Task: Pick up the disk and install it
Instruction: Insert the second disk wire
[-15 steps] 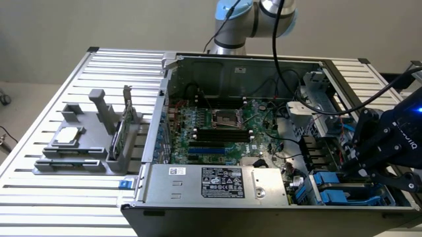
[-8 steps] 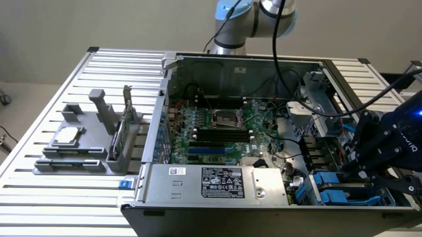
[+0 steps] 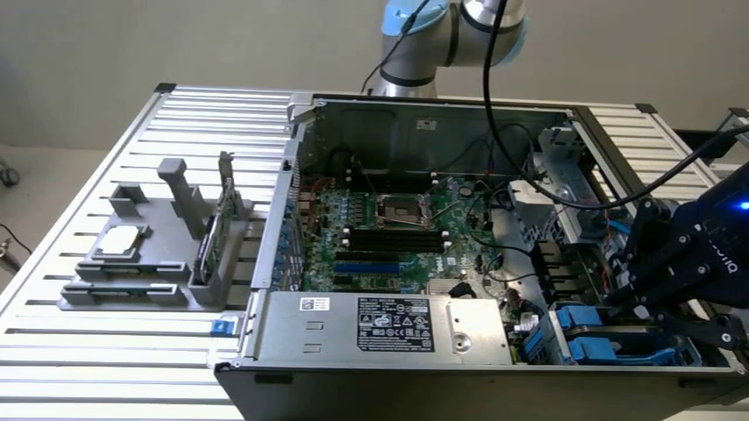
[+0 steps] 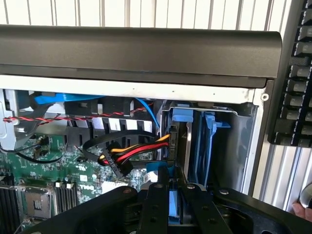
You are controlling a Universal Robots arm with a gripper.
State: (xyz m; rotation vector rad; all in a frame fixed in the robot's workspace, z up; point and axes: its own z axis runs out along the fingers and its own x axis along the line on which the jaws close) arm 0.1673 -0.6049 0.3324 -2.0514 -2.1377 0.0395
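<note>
Inside the case's drive bay (image 4: 222, 141), the pincer (image 4: 176, 214) grips the disk (image 4: 174, 207) by its blue edge, nearly closed.

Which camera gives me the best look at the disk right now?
The wrist view: the disk in its blue carrier sits between the gripper fingers, at the bay. The exterior view catches blue carrier parts beneath the gripper.

The disk's carrier (image 4: 195, 141) is blue inside the black-rimmed computer case (image 3: 468, 386). The motherboard (image 3: 398, 228) is green, the gripper (image 4: 178, 207) black, the fixture (image 3: 153, 254) grey on the silver slatted tabletop (image 3: 105, 351).
</note>
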